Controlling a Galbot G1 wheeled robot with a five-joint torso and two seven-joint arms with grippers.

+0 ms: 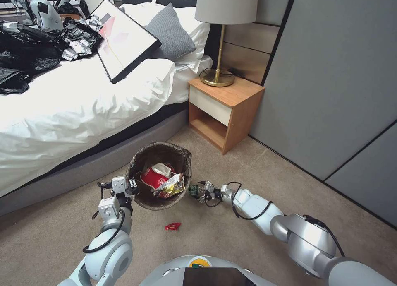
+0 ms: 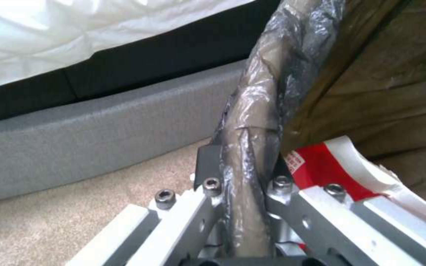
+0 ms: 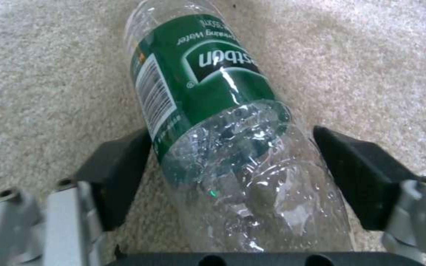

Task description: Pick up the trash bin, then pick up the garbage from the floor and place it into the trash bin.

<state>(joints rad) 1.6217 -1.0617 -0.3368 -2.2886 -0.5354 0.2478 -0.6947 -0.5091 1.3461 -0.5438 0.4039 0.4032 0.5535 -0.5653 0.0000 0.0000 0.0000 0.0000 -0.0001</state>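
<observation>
I have the bed along my left and one nightstand with one lamp ahead, and between them on the carpet my work sits. The trash bin, the single bin here, is tipped toward me and held by my left gripper, whose jaws are pinched narrow on the liner-covered rim, one finger outside and one inside. In the bin I count one red-and-white paper cup, one crumpled tissue and one yellow snack wrapper. Just beside the bin's rim on my right side, my right gripper has its jaws spread wide on either side of one plastic bottle with a green label, lying on the carpet; the pads flank it but I judge they are not yet pressing. One small red wrapper remains on the floor nearer my base. My worries: the bottle is round and slick, so a close on its crumpled lower end could squirt it out or roll it away, and the thin liner under my left fingers could slide on the plastic, letting the tilted bin sag and spill what it holds. Swinging the right arm across could also knock the rim.
</observation>
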